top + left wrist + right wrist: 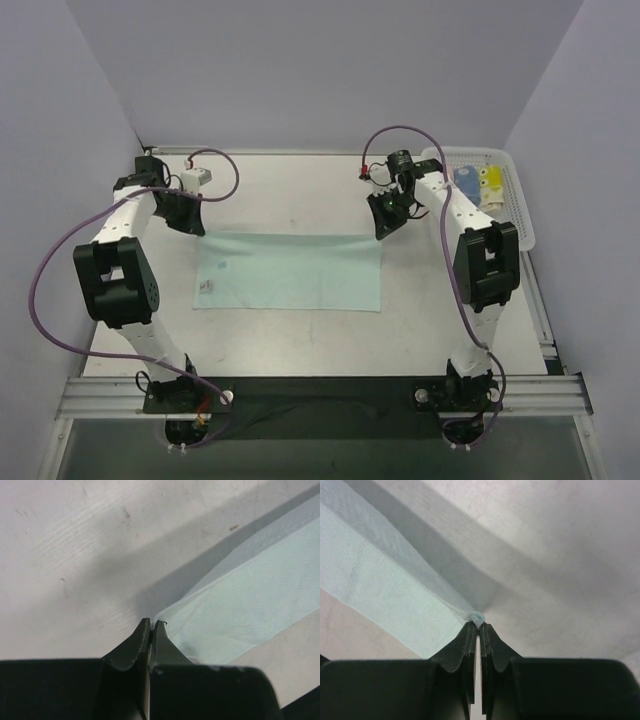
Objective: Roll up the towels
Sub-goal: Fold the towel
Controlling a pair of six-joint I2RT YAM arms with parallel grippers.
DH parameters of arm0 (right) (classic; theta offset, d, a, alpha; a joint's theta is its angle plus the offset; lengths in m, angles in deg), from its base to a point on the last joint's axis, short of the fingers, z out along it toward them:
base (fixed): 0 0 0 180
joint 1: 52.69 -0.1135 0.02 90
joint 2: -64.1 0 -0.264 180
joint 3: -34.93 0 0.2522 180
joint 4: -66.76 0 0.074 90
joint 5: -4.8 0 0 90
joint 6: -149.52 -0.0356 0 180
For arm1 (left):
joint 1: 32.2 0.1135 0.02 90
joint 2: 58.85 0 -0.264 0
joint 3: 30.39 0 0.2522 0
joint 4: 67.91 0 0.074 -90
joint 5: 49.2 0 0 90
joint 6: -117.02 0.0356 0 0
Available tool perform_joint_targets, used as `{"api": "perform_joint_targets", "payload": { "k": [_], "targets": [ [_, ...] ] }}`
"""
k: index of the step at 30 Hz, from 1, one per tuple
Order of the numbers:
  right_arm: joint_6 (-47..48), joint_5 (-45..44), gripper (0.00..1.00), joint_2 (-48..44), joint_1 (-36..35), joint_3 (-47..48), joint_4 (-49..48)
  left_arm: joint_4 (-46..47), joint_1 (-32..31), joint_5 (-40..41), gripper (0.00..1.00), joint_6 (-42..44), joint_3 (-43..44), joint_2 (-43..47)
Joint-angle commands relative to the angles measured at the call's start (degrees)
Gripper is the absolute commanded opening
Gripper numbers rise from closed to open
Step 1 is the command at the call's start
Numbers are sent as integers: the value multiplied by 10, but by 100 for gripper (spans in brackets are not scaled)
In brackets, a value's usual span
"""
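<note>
A pale mint-green towel [290,272] lies spread flat on the table, with a tiny white tag [207,288] near its front left corner. My left gripper [197,228] is shut on the towel's far left corner [165,622]. My right gripper [381,233] is shut on the far right corner, a small bunch of cloth showing at its tips [477,617]. The far edge is held just off the table, with a shadow beneath it, in both wrist views. Rolled blue [467,180] and yellow [491,184] towels lie in the basket.
A white slotted plastic basket [518,205] stands at the far right, beside the right arm. A small white camera [196,178] with a cable sits on my left gripper. Grey walls close in the table on three sides.
</note>
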Motion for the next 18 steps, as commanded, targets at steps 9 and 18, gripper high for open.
{"api": "perform_joint_targets", "payload": {
  "k": [9, 18],
  "targets": [
    [24, 35, 0, -69, -24, -147, 13, -3, 46, -42, 0, 161, -210, 130],
    [15, -6, 0, -2, -64, -169, -21, 76, 46, -3, 0, 136, -301, 71]
  ]
}}
